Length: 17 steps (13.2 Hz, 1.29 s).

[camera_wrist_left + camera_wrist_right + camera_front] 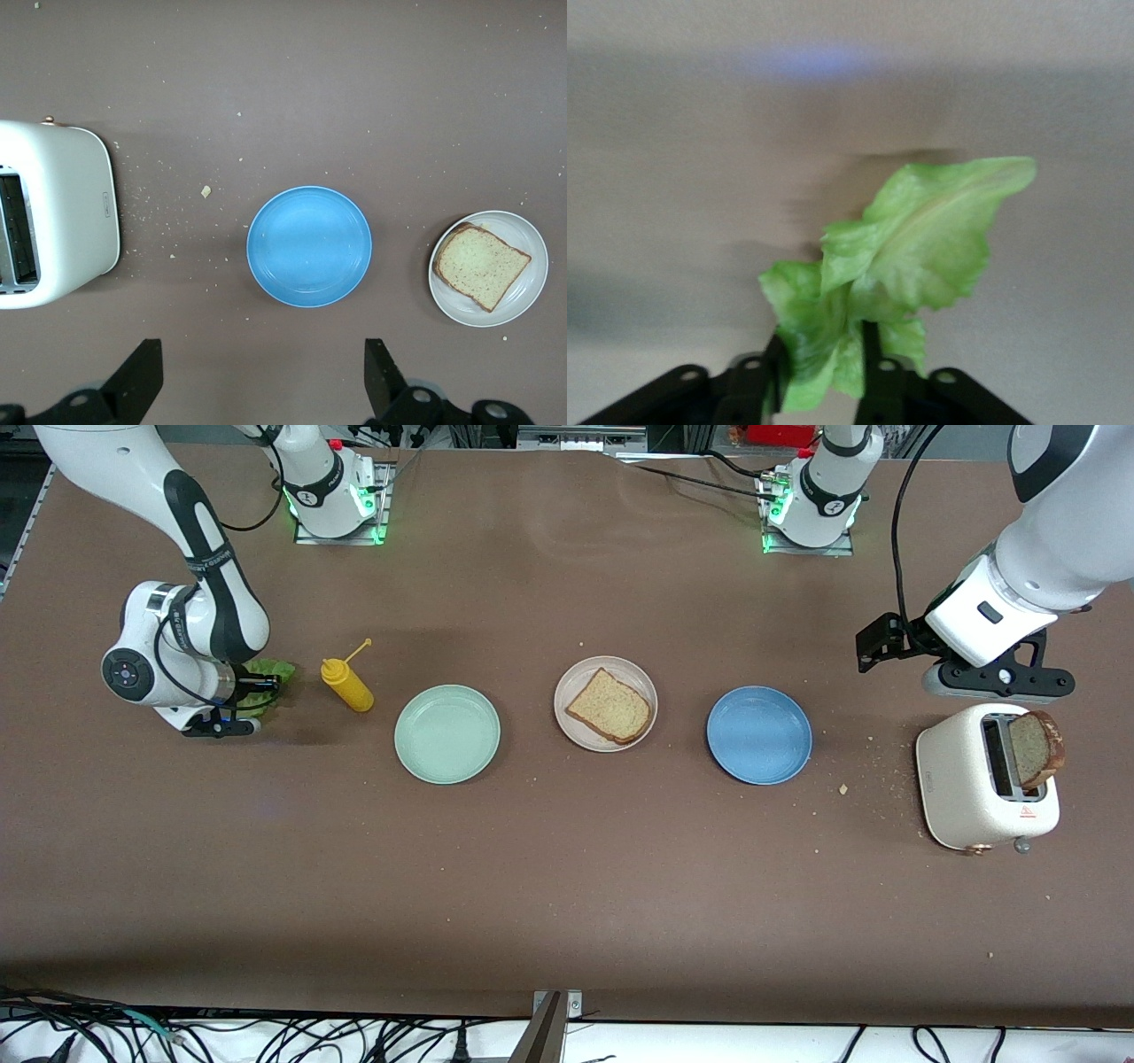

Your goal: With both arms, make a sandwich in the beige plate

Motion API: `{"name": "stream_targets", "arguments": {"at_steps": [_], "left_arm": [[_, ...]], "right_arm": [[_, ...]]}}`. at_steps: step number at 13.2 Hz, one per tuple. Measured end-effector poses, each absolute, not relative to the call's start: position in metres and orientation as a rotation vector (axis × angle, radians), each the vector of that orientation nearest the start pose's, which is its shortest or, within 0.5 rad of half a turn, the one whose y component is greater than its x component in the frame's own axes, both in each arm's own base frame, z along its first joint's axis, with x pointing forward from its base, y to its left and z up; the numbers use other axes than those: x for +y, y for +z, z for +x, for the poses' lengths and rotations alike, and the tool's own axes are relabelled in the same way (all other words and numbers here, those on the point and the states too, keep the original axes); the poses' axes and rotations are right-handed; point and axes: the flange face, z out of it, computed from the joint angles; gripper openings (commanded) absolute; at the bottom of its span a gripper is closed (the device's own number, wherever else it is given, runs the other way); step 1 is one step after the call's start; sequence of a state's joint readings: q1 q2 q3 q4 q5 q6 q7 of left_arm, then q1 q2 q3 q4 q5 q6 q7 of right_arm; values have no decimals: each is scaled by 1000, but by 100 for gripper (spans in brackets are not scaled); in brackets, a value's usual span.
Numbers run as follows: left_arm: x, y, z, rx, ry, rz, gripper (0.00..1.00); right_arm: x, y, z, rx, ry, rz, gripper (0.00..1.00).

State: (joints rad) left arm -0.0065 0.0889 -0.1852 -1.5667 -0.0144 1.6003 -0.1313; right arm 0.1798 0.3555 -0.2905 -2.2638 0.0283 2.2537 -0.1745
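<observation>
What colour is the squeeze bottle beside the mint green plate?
Yellow; the squeeze bottle shows best in the front view.

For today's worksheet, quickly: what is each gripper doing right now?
Left gripper: open, empty, over the table by the toaster.
Right gripper: closing on the lettuce leaf, at the right arm's end of the table.

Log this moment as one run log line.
right hand: closing on lettuce leaf | left hand: open, over toaster | beige plate: one bread slice | second slice: in toaster
</observation>
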Motion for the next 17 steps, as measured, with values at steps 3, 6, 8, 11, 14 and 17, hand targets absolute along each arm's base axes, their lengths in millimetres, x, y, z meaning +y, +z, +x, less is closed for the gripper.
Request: {"name": "stream_targets", "arguments": {"at_steps": [3,6,8,11,14,17], "left_arm": [[-108,579,571,93,92,-3161,100],[-107,579,571,92,92,-3161,100],[-107,579,571,92,92,-3161,100],[-107,579,572,91,92,-3161,100],[-107,579,572,90,92,-3161,100],[-107,579,572,90,92,-3161,100]], "right_arm": [[-60,202,501,-67,516,-3127,0],[-58,247,525,-69,574,-3101,0],[-56,295,547,-76,613,-3087,0],[-44,372,570,-49,647,-3075,0],[3,436,581,55,642,-3078,0],[69,468,579,234,607,-3005,0]]}}
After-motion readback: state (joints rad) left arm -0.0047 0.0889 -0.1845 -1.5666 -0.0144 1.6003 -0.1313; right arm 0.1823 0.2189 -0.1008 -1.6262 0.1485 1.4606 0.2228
